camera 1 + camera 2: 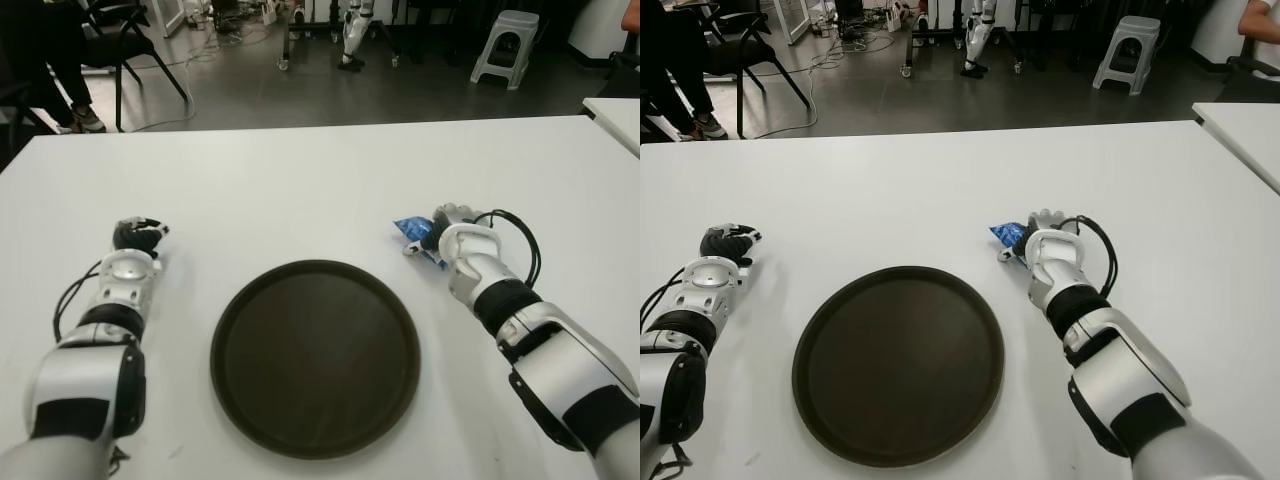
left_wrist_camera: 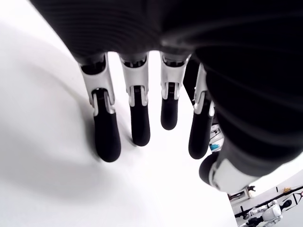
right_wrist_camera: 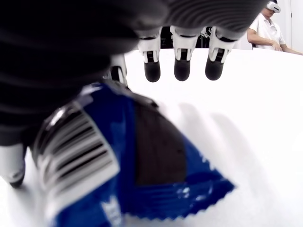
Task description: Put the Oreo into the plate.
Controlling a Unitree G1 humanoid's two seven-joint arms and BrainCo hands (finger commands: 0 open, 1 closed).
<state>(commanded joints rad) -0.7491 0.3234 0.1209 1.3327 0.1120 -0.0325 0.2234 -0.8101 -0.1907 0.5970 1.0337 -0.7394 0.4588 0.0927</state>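
The Oreo (image 1: 412,232) is a small blue packet lying on the white table (image 1: 300,190), just right of the round dark plate (image 1: 315,355). My right hand (image 1: 455,225) is over the packet's right end. In the right wrist view the packet (image 3: 142,161) lies under the palm, with the fingers (image 3: 182,64) stretched out above it and not closed round it. Nothing lies in the plate. My left hand (image 1: 138,237) shows to the left of the plate, its fingers (image 2: 137,118) hanging relaxed over the table and holding nothing.
A second white table (image 1: 615,112) pokes in at the far right. Beyond the table's far edge are a black chair (image 1: 120,40), a white stool (image 1: 505,45) and cables on the floor. A seated person (image 3: 267,28) shows in the right wrist view.
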